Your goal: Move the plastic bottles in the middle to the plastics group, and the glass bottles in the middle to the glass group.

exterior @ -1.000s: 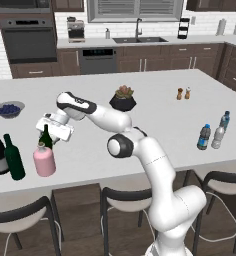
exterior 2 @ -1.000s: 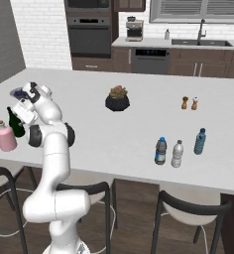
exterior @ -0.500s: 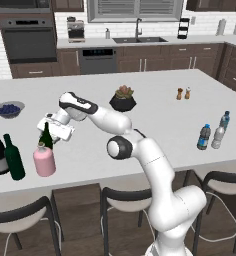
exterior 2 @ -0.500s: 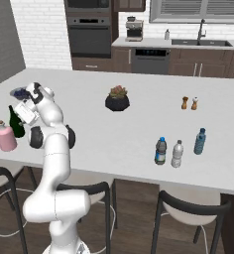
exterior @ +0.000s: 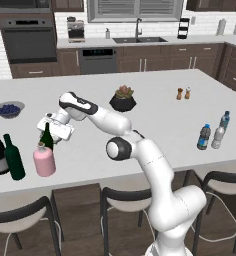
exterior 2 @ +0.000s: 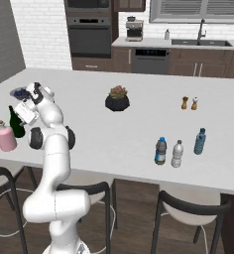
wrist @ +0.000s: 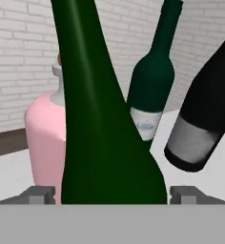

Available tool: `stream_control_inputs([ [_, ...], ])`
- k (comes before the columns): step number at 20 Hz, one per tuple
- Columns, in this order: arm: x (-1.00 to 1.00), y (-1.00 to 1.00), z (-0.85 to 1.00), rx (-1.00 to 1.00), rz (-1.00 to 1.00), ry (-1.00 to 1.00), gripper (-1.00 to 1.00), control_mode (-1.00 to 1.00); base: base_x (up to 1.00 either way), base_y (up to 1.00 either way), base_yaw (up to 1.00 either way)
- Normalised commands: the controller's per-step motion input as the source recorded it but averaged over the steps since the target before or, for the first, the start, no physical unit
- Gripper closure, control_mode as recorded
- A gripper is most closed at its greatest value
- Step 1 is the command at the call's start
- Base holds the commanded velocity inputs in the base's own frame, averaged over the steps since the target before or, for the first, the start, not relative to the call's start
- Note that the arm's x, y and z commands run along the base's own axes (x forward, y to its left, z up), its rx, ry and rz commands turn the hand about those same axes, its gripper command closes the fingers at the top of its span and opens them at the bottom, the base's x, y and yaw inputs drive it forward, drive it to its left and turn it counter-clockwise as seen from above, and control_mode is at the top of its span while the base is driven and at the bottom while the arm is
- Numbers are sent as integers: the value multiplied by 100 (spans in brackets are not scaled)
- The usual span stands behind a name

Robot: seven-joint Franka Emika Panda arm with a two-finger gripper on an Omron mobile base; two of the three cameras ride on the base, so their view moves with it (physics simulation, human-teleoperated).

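Now the gripper [exterior: 54, 131] stands spread around the slim green bottle [wrist: 102, 133], fingers [wrist: 38, 194] clear of the glass. It stands upright between them, beside the pink bottle [exterior: 44, 159], near the glass group [exterior: 4, 156], so the claw can back straight off.

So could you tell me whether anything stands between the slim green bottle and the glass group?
Partly: the pink bottle stands right beside the slim green bottle, toward the glass group, which is close at the counter's left end.

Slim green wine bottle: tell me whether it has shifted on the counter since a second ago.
No. The slim green wine bottle still stands just behind the pink bottle, same spot relative to the blue bowl; the fingers now flank it apart.
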Motion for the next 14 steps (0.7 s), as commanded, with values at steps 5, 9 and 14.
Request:
stream_control_inputs([
  [5,0,0,1,0,0,-1,-100,-100,0,0,0],
  [9,0,-12,14,0,-3,-5,-100,-100,0,0,0],
  [14,2,-33,26,0,-4,-2,-100,-100,0,0,0],
])
